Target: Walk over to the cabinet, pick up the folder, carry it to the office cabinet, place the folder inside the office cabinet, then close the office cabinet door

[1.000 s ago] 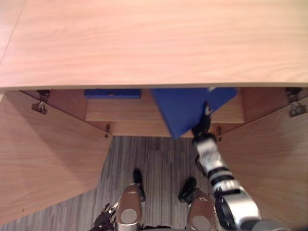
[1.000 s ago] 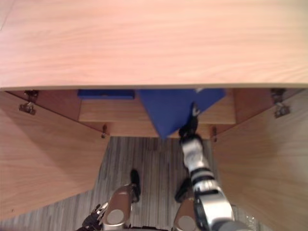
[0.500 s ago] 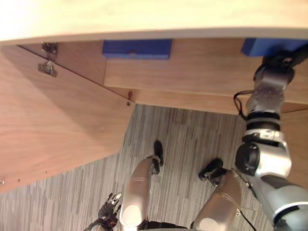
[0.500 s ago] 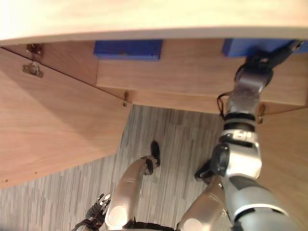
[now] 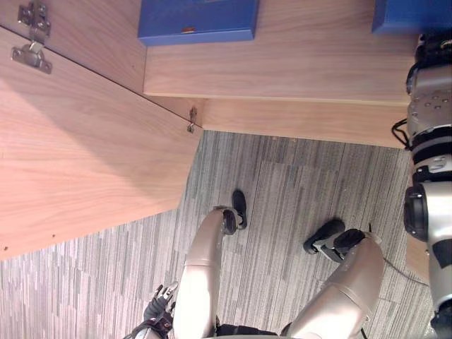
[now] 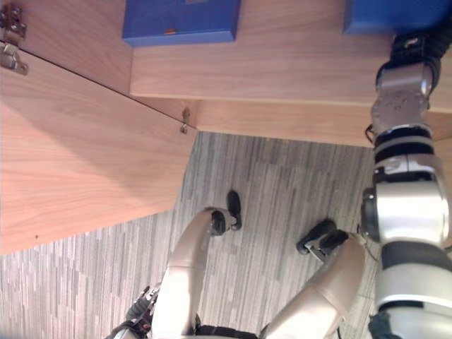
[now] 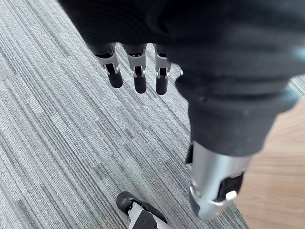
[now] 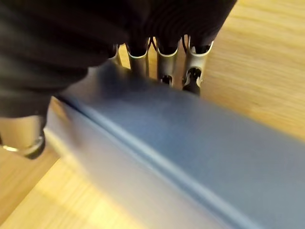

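A wooden office cabinet stands open, its door swung out at the left above grey striped carpet. Two flat blue folders lie on its shelf. A second folder lies at the left. The folder lies at the right, being released by the right hand, its fingers opening. The left hand hangs slack and empty over the carpet.
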### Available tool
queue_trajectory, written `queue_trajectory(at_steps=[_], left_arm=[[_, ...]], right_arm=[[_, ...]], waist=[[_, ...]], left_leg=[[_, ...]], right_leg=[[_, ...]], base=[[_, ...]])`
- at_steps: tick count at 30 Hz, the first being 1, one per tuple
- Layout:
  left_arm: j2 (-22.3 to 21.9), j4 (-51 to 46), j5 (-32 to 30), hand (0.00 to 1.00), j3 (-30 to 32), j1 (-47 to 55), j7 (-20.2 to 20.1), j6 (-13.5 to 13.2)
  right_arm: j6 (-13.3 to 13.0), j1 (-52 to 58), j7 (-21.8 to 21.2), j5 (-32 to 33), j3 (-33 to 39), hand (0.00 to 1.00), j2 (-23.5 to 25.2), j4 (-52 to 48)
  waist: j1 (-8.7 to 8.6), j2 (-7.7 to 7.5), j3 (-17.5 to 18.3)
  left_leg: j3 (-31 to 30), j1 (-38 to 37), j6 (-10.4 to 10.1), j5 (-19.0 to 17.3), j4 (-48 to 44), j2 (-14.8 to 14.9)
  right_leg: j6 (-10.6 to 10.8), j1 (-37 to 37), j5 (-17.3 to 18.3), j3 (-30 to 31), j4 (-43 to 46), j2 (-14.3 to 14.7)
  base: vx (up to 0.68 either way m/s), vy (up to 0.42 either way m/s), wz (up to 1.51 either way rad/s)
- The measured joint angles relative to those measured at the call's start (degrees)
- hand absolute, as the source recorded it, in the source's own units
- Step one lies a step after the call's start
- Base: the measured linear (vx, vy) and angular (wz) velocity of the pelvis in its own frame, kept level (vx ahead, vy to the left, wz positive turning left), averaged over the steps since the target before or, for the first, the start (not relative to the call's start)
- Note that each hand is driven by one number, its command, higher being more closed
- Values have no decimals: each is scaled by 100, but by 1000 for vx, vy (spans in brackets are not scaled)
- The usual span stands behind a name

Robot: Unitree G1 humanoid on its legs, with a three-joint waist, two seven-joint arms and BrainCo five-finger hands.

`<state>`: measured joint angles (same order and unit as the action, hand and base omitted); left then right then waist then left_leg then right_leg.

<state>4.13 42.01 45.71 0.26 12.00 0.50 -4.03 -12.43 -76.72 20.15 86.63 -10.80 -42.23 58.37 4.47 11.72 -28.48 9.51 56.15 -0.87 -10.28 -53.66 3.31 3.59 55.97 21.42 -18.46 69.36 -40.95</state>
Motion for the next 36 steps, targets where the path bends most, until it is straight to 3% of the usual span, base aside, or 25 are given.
queue_trajectory(at_steps=[14,17,20,22,28,33,36], left_arm=[[-71,6,137,0,93,-38,295,3],[-85,14,136,0,145,-96,294,4],[-86,40,131,0,189,-205,261,6],[-83,64,128,0,211,-334,211,7],[-68,63,-25,0,369,-459,-20,29],[-61,48,-120,0,522,-457,-105,60],[-60,21,-122,0,576,-456,-157,80]], right_arm=[[-69,-56,1,-39,447,0,216,-6],[274,-13,-51,-832,137,0,169,152],[1029,-7,-433,-2393,-878,0,-32,552],[1282,-12,-751,-3396,-1649,0,-183,734],[1370,-1,-1346,-4565,-2684,0,-270,1322],[1400,7,-1518,-4555,-3056,0,-236,1686],[1483,2,-1654,-4736,-3183,0,-218,1795]], waist=[[0,9,6],[-2,9,6],[5,16,13],[7,23,18],[81,36,72],[164,36,224],[211,26,280]], left_leg=[[29,29,-49,-55,-278,172],[36,-16,-38,-50,-298,209],[38,-51,-44,-60,-341,296],[37,-148,-60,-78,-355,333],[86,-424,-123,-92,-191,410],[152,-596,-103,-22,74,513],[225,-720,-92,-25,189,532]], right_leg=[[-34,104,16,152,161,142],[-52,71,5,165,159,182],[-58,34,2,168,150,271],[-56,-66,3,163,147,301],[54,-338,-16,106,-78,424],[-208,-563,-244,-51,-452,602],[-221,-645,-308,-51,-594,646]], base=[[43,-59,-7],[65,-73,-8],[49,-66,-13],[47,-93,-12],[15,-59,-10],[45,-35,-9],[65,-24,-10]])
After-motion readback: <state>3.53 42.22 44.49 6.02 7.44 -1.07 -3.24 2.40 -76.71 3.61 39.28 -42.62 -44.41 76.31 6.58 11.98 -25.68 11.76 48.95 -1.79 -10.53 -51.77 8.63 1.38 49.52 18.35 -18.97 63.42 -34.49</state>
